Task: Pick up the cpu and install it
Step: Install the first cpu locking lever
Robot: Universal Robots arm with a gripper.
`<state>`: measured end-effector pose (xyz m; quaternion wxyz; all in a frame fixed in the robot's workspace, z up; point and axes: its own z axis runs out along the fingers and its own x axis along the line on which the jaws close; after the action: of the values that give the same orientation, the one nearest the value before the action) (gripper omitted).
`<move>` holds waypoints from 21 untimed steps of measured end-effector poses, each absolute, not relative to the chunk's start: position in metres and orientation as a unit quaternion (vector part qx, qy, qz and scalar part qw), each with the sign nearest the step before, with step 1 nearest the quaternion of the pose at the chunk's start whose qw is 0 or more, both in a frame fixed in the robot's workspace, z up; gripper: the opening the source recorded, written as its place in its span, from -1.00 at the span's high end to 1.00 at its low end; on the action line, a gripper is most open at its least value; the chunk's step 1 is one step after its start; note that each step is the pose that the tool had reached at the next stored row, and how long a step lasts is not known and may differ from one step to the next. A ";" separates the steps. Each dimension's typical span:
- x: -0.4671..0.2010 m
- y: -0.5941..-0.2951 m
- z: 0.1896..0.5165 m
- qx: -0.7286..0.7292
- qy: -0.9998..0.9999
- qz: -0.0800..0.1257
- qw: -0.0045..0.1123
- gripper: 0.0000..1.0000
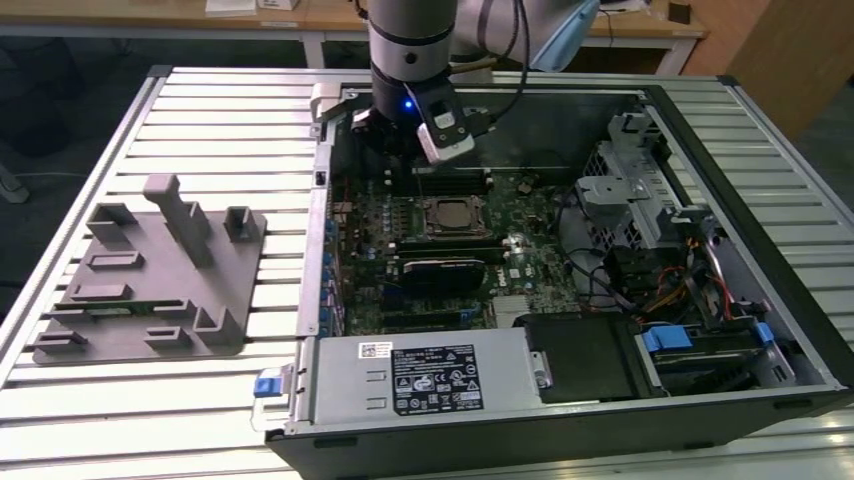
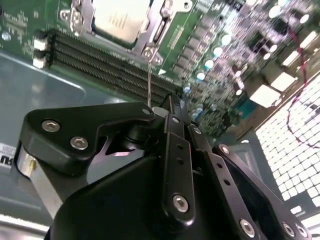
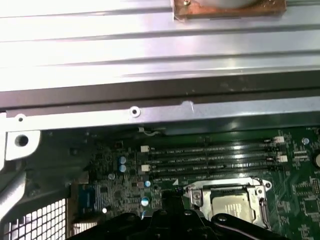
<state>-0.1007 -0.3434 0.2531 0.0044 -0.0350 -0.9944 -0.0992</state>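
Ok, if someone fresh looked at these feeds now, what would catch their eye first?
The open PC case on the slatted table, with the arm coming down into its far end. Next, the silvery cpu set into the green motherboard just in front of the arm; both wrist views show it beside the long memory slots. The grey holder block lies on the table at the exterior view's left.

Silver-grey arm (image 1: pixel 408 25), blue status light (image 1: pixel 406 101), white camera module (image 1: pixel 447 136), black cable (image 1: pixel 522 45); matte-black end effector (image 2: pixel 169 117) linkage, silver hex screws (image 2: pixel 181 201).
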 end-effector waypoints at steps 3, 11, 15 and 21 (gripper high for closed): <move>-0.101 -0.343 0.253 -0.035 -0.993 -0.111 0.005 0.79; -0.101 -0.343 0.253 -0.035 -0.992 -0.120 0.005 0.79; -0.096 -0.343 0.253 -0.035 -0.992 -0.120 0.005 0.79; -0.085 -0.343 0.253 -0.035 -0.992 -0.120 0.005 0.79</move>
<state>-0.0847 -0.3434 0.2527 0.0052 -0.0349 -0.9922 -0.1199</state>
